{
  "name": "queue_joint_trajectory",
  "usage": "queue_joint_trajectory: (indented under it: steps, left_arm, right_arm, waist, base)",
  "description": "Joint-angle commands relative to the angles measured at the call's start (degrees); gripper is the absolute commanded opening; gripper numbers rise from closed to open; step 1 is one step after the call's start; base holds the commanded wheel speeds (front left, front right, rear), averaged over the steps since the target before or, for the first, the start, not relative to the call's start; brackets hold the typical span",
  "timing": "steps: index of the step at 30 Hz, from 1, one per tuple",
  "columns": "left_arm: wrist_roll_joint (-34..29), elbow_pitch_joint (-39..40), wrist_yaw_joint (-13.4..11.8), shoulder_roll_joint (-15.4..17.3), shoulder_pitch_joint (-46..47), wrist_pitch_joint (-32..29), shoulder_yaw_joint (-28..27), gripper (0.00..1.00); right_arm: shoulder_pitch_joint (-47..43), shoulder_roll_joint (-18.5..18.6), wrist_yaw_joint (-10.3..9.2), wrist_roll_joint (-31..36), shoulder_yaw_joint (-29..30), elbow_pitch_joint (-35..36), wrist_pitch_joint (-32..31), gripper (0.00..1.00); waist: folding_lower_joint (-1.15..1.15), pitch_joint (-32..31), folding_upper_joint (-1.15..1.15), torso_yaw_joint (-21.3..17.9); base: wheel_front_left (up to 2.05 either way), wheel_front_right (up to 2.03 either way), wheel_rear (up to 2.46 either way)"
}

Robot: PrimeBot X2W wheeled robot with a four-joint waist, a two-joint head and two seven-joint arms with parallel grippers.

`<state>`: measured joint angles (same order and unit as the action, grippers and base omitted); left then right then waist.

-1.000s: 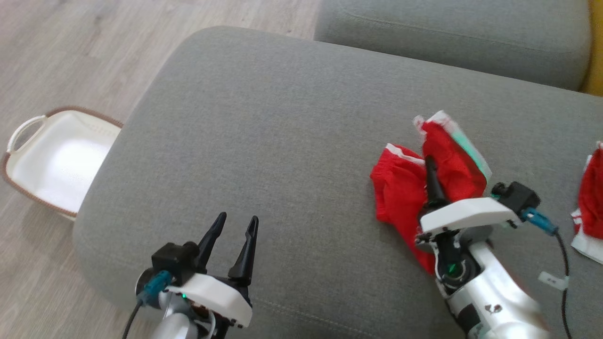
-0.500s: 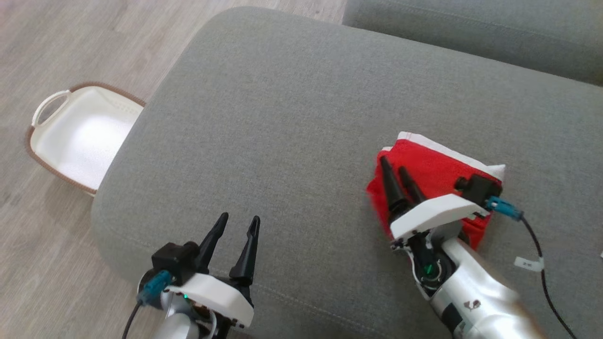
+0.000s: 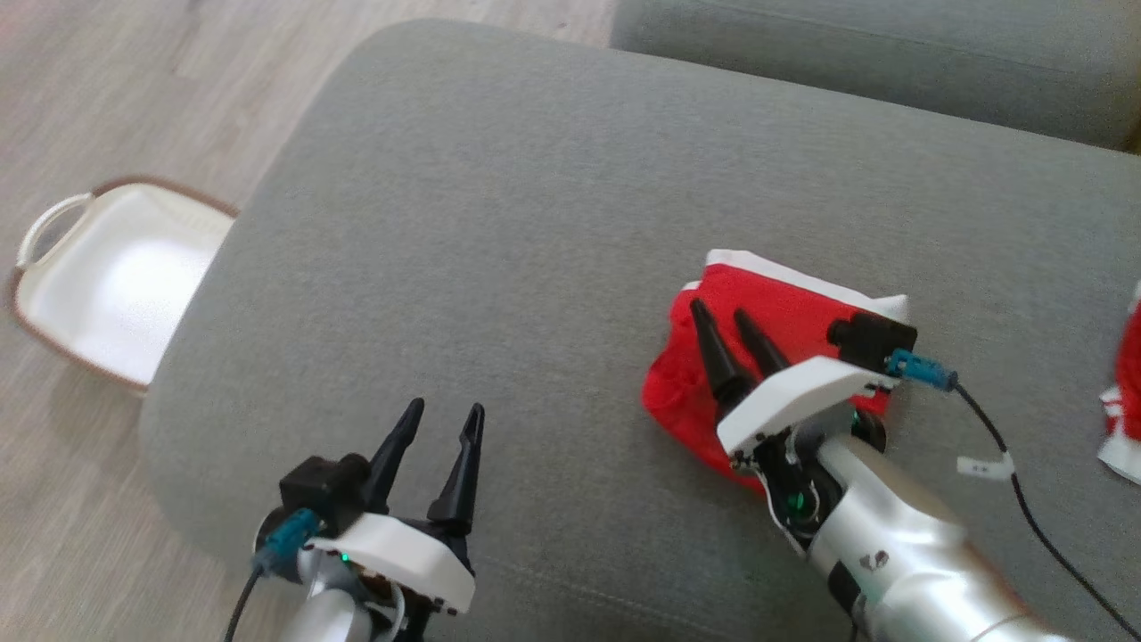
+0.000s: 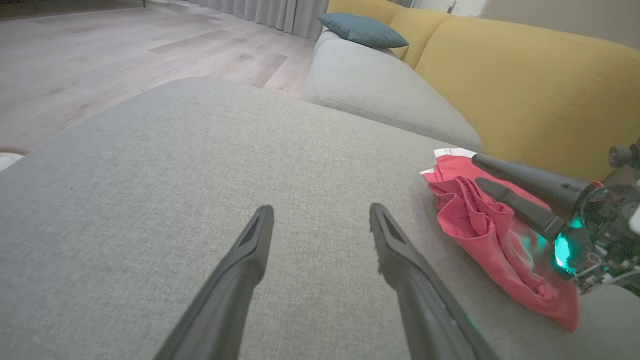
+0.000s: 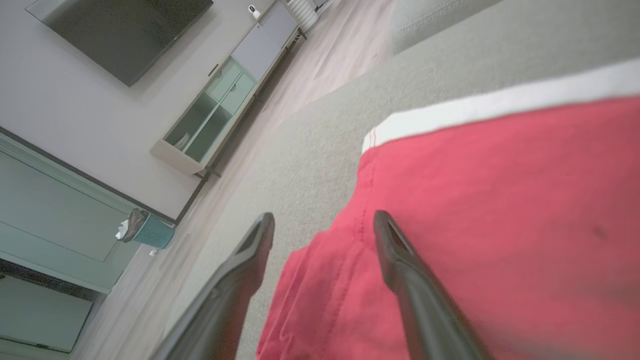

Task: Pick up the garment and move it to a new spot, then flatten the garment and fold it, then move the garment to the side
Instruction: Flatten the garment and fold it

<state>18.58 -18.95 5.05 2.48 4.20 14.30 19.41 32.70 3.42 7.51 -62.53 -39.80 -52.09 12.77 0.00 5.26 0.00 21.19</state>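
Red garment [image 3: 793,299] lies bunched on the right side of the grey cushion [image 3: 499,205], its white trim toward the far side.
Your right gripper [image 3: 718,309] hangs over the garment's left part, fingers spread and holding nothing. Your left gripper [image 3: 446,407] sits at the near edge, well apart, fingers also spread. A white basket [image 3: 116,294] stands on the floor at left, and another red cloth [image 3: 1125,383] shows at the right edge.

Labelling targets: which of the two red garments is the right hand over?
The red fabric garment with the white band, mid-cushion: the right hand is open over it. The other red garment lies apart at the head view's right edge.
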Motion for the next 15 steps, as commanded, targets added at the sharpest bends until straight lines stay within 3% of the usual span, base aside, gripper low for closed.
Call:
queue_joint_trajectory:
  steps: [1, 8, 15]
  left_arm:
    - [-0.7, 1.8, -0.19, 0.4, 2.96, 0.7, -2.5, 1.0]
    - [-1.94, 4.04, 0.04, 0.4, 3.28, 0.7, -5.63, 1.0]
    - [-1.85, 7.97, -0.15, 0.4, 3.95, 0.7, -8.89, 1.0]
  right_arm:
    - [2.54, -0.54, -0.02, 1.17, -0.34, 1.22, 1.12, 1.0]
    - [5.02, 1.51, -0.02, 11.82, 5.1, 1.34, 2.18, 1.0]
    - [0.74, 5.92, -0.02, 34.51, 17.94, 9.88, 2.21, 1.0]
  waist:
    - [0.0, -0.83, 0.0, -1.93]
    - [0.0, -2.49, 0.0, -8.17]
    - [0.0, -2.77, 0.0, -13.77]
  base:
    - [0.0, 0.0, 0.0]
    - [0.0, 0.0, 0.0]
    - [0.0, 0.0, 0.0]
